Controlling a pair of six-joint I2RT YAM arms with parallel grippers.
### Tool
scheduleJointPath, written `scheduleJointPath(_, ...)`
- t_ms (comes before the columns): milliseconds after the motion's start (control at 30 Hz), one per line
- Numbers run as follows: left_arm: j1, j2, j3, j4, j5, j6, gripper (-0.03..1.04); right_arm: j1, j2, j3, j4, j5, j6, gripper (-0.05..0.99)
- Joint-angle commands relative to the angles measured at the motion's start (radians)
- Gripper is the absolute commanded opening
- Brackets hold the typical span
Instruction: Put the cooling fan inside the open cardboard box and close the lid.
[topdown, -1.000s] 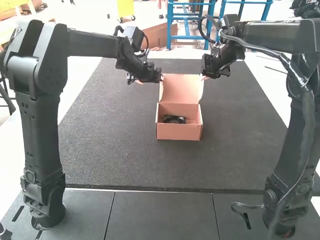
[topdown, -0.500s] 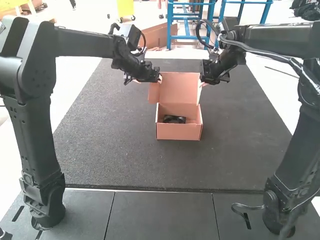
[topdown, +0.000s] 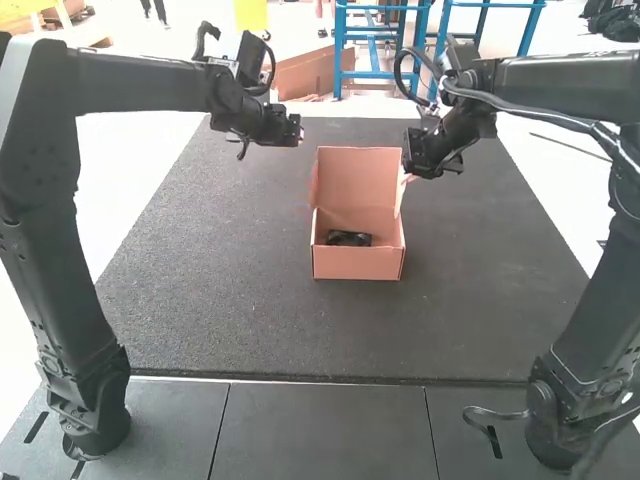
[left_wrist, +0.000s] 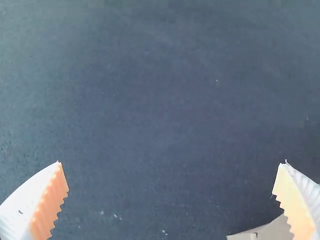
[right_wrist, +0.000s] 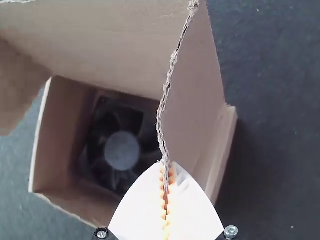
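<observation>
The cardboard box (topdown: 358, 258) sits mid-mat with its lid (topdown: 358, 178) standing upright at the back. The black cooling fan (topdown: 348, 238) lies inside it, and the right wrist view also looks down on the fan (right_wrist: 121, 150). My right gripper (topdown: 409, 172) is shut on the lid's right side flap (right_wrist: 192, 100), whose torn edge runs between the right gripper's (right_wrist: 166, 195) fingertips. My left gripper (topdown: 287, 131) hangs open to the left of the lid, apart from it. In its own view, only mat lies between the left gripper's (left_wrist: 170, 200) fingers.
A dark mat (topdown: 200, 280) covers the table around the box. Another cardboard box (topdown: 305, 70) stands beyond the mat's far edge.
My left gripper drew back from the lid's left flap, to the left and away. The right gripper kept its hold on the right flap.
</observation>
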Motion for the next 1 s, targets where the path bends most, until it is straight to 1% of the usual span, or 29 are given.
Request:
scheduleJointPath(0, 0.005, -0.029, -0.035, 0.015, -0.071, 0.006, 0.97, 0.013, -0.021, -0.003, 0.0, -0.002, -0.013, -0.01)
scheduleJointPath(100, 0.001, -0.032, -0.069, 0.043, -0.087, 0.012, 0.97, 0.011, -0.021, -0.003, -0.001, -0.002, -0.013, -0.01)
scheduleJointPath(167, -0.002, -0.032, -0.093, 0.054, -0.103, 0.036, 0.97, 0.011, -0.021, -0.003, -0.001, -0.004, -0.013, -0.01)
scheduleJointPath(200, -0.002, -0.031, -0.105, 0.063, -0.106, 0.041, 0.97, 0.011, -0.023, -0.003, -0.001, -0.002, -0.013, -0.01)
scheduleJointPath(267, -0.006, -0.031, -0.135, 0.095, -0.106, 0.066, 0.97, 0.011, -0.032, -0.003, 0.0, -0.004, -0.013, -0.01)
scheduleJointPath(400, -0.018, -0.031, -0.164, 0.109, -0.098, 0.092, 0.97, 0.011, -0.04, -0.006, -0.001, -0.004, -0.013, -0.01)
scheduleJointPath(433, -0.023, -0.031, -0.165, 0.107, -0.084, 0.093, 0.97, 0.011, -0.043, -0.009, -0.001, -0.005, -0.013, -0.01)
scheduleJointPath(467, -0.031, -0.031, -0.165, 0.106, -0.051, 0.092, 0.97, 0.011, -0.046, -0.012, -0.001, -0.005, -0.013, -0.01)
scheduleJointPath(600, -0.074, -0.032, -0.161, 0.096, 0.049, 0.09, 0.97, 0.01, -0.06, -0.032, -0.001, -0.005, -0.011, -0.01)
scheduleJointPath(700, -0.107, -0.034, -0.151, 0.084, 0.1, 0.084, 0.97, 0.008, -0.064, -0.042, -0.001, -0.01, -0.011, -0.01)
scheduleJointPath(733, -0.118, -0.032, -0.151, 0.084, 0.112, 0.082, 0.97, 0.007, -0.064, -0.045, -0.001, -0.01, -0.011, -0.01)
scheduleJointPath(833, -0.138, -0.029, -0.158, 0.083, 0.121, 0.082, 0.97, 0.005, -0.072, -0.049, -0.001, -0.011, -0.011, -0.01)
scheduleJointPath(967, -0.14, -0.025, -0.165, 0.083, 0.12, 0.084, 0.97, 0.002, -0.078, -0.059, -0.001, -0.022, -0.013, -0.01)
